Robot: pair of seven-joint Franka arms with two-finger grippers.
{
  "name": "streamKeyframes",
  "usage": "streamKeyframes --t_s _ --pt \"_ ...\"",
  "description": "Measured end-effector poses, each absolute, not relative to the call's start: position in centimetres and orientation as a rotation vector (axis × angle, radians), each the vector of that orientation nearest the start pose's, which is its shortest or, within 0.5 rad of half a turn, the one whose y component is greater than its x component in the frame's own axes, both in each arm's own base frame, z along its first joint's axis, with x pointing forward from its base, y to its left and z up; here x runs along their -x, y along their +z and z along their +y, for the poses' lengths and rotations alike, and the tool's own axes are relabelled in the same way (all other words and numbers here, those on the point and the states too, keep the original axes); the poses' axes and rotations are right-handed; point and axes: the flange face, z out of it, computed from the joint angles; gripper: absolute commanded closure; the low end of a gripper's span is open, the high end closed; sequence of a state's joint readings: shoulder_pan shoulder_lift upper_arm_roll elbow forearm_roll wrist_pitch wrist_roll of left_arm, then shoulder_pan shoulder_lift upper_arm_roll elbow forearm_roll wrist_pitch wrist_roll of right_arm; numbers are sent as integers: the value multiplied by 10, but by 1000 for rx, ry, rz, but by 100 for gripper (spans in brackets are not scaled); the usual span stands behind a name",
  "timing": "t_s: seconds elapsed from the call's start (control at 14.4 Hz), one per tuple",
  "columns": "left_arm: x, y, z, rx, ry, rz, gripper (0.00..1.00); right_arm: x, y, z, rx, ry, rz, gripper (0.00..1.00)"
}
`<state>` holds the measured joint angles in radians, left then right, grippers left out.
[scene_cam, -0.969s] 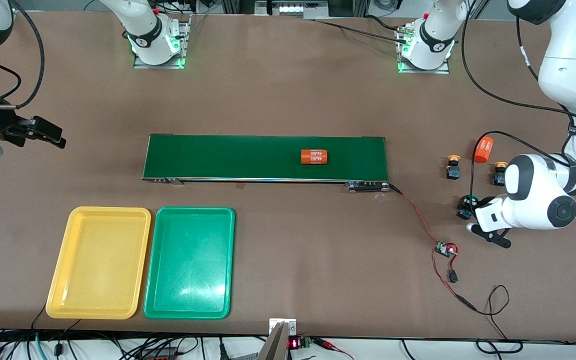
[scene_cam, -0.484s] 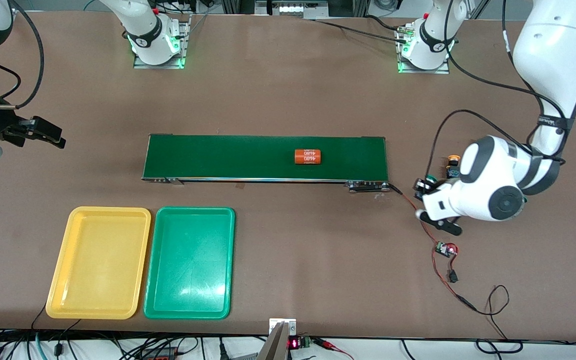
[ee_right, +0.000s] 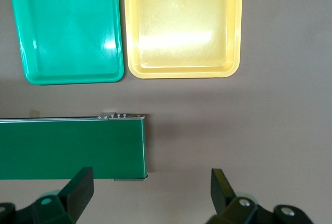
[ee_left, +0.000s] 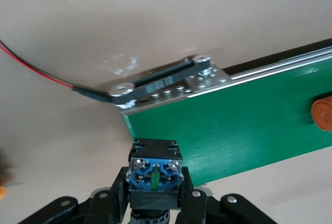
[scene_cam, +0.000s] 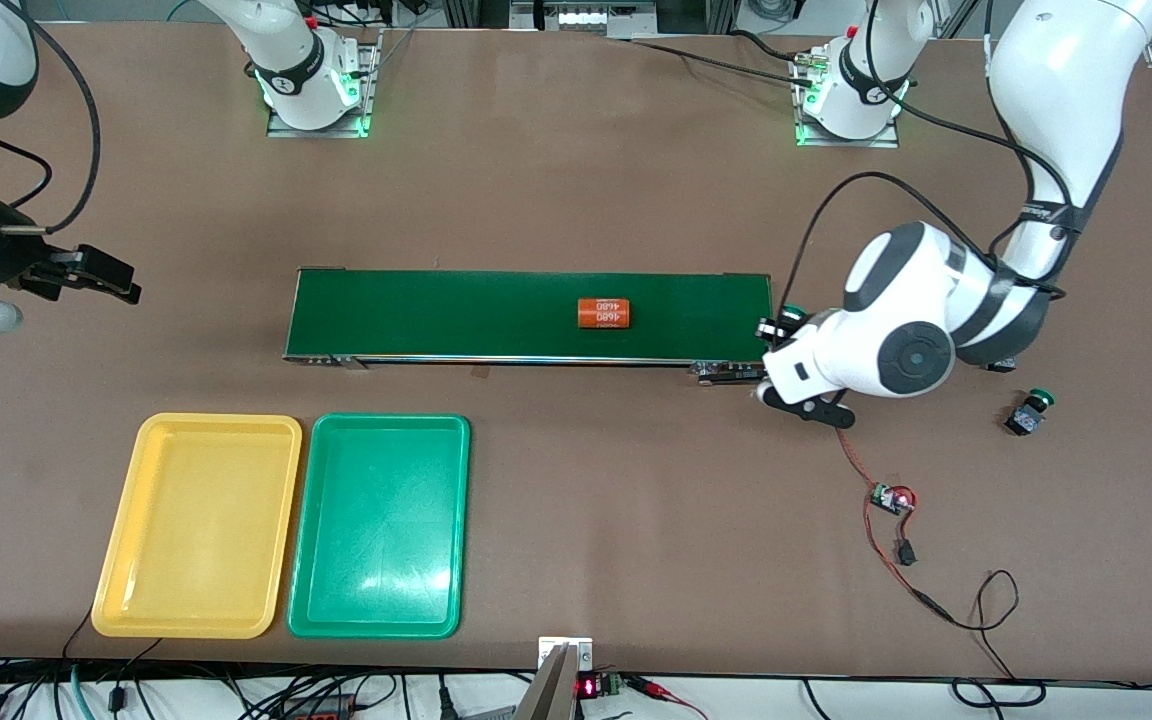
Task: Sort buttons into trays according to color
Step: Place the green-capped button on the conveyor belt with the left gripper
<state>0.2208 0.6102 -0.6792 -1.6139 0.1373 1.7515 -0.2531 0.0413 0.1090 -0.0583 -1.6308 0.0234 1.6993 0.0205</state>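
Green-capped button [ee_left: 154, 178] sits clamped in the left tool [ee_left: 154, 198], the bent arm holding it over the conveyor belt's [scene_cam: 496, 314] end. Right tool [ee_right: 148, 190] hangs spread and empty above the table [scene_cam: 576, 180], waiting.

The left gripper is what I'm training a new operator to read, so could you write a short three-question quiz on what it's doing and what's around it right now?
1. True or false: the left gripper is shut on a green button.
2. What is the left gripper over? A) the yellow tray B) the end of the conveyor belt toward the left arm's end of the table C) the green tray
3. Fill in: the orange cylinder lies on the ____.

Key
1. True.
2. B. The yellow tray and green tray hold nothing.
3. Conveyor belt.
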Motion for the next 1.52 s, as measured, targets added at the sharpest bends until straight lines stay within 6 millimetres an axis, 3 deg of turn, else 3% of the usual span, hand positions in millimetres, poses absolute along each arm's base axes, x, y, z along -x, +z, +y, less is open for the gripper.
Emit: streamKeyframes --t_s 0.42,0.48,0.55,0.62,0.69,0.9,1.18,1.52 --pt "-556 268 -284 3163 632 264 97 -595 531 -8 3145 115 39 0" --pt "-551 264 -289 3161 631 253 85 -595 529 -8 3145 123 37 0" --pt "-548 260 -291 3160 634 249 43 -596 527 -8 3145 131 36 0" --pt "-547 257 -290 3159 636 239 8 -596 524 -8 3145 136 35 0" --pt "-547 254 -287 3159 639 225 0 -597 524 -8 3145 140 33 0" --pt "-554 252 -274 3166 641 187 0 -586 522 -7 3137 253 29 0" --pt "-566 258 -259 3183 618 132 0 -576 534 -1 3130 297 -2 0" --pt "-618 285 -147 3230 606 44 0 -560 550 8 3130 271 -30 0"
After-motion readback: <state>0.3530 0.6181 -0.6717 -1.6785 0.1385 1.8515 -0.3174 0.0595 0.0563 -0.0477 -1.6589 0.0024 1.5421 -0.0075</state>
